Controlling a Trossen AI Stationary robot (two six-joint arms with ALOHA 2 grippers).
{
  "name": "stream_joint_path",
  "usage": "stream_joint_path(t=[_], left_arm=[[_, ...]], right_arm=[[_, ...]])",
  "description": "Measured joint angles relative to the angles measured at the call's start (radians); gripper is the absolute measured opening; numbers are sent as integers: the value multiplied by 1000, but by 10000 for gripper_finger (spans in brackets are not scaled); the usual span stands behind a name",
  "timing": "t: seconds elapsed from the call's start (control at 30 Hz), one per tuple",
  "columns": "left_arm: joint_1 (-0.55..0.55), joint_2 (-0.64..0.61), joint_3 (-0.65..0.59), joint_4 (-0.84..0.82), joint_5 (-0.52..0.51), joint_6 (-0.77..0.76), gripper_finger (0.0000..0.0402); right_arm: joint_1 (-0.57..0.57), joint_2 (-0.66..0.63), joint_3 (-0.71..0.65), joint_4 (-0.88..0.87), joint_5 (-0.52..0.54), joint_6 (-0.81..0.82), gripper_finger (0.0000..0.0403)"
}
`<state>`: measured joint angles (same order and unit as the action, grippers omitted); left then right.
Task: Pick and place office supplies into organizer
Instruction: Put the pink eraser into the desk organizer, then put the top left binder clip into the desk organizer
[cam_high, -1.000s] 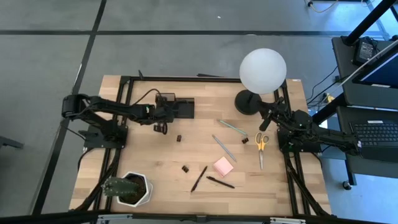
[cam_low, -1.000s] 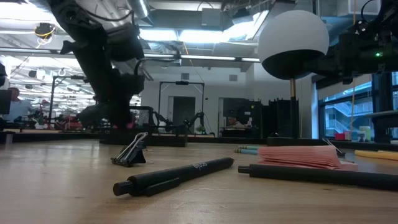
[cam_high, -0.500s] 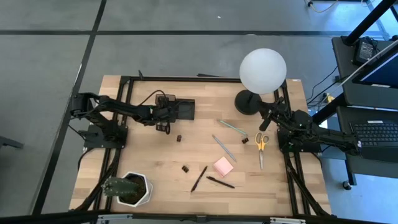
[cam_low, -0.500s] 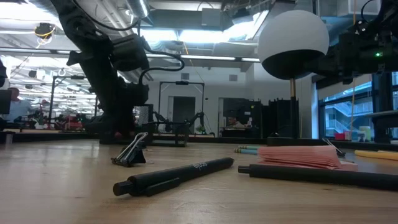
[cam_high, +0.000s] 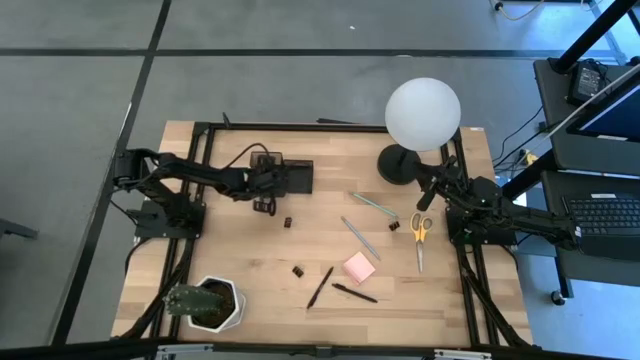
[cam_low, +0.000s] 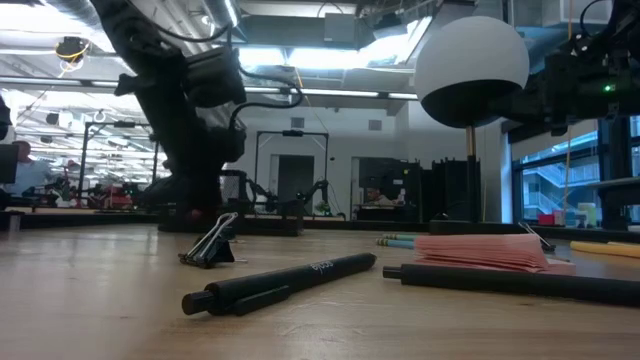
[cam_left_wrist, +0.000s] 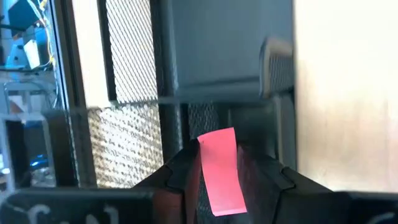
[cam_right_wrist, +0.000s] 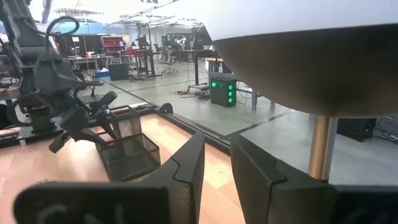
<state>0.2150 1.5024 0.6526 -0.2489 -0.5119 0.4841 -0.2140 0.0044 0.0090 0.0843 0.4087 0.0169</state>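
Right now the left gripper (cam_left_wrist: 217, 177) has its two fingers pinched on a small pink eraser (cam_left_wrist: 219, 169), which stands up between them; the wrist view looks at a slant past it at the black mesh organizer (cam_left_wrist: 124, 143). From above, the left gripper (cam_high: 262, 190) sits at the organizer's (cam_high: 292, 174) near edge, on the side facing the loose supplies, so the step in hand looks like the drop of the eraser into one of the lower compartments. Which compartment lies under it I cannot tell. The next move, as I judge it, calls for lining the eraser up over an open cell, clear of the mesh wall, and then letting the fingers part. Away from the organizer, toward the lamp side of the table, the rest waits: a binder clip (cam_high: 287, 222) nearest, then thin pencils (cam_high: 361, 238), a pink sticky-note pad (cam_high: 359, 267), black pens (cam_high: 320, 286) and yellow-handled scissors (cam_high: 419, 240). The right gripper (cam_right_wrist: 214, 165) idles far from the organizer, beside the lamp's base, its fingers a little apart and holding nothing.
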Motion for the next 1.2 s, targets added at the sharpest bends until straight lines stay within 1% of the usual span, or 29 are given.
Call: stream_joint_path(t=[0.13,0.27,0.37,0.53,0.63,0.73,0.83,0.9,0.97,1.07,1.2], left_arm=[[0,0,25,-43,0,-7,121],[1,0,42,-105,-13,-66,148],[-5,0,48,-129,-19,-105,161],[-48,-26,48,-129,-63,-106,166],[-85,-72,48,-129,-76,-124,163],[-134,-124,49,-125,-37,-135,159],[-191,-169,49,-102,65,-179,157],[-223,-192,49,-68,136,-242,157],[-253,-202,49,-28,177,-310,157],[-311,-192,49,-15,192,-320,156],[-392,-127,49,7,179,-312,159]], right_arm=[[0,0,0,-2,0,0,81],[0,0,0,-5,0,0,81],[0,0,0,-10,0,1,81],[0,0,0,-10,0,4,81],[0,0,0,-10,0,4,81],[0,0,0,-10,0,4,81],[0,0,0,-10,0,4,81],[0,0,0,-10,0,4,81],[0,0,0,-10,0,4,81],[0,0,0,-9,0,4,81],[0,0,0,-9,0,8,81]])
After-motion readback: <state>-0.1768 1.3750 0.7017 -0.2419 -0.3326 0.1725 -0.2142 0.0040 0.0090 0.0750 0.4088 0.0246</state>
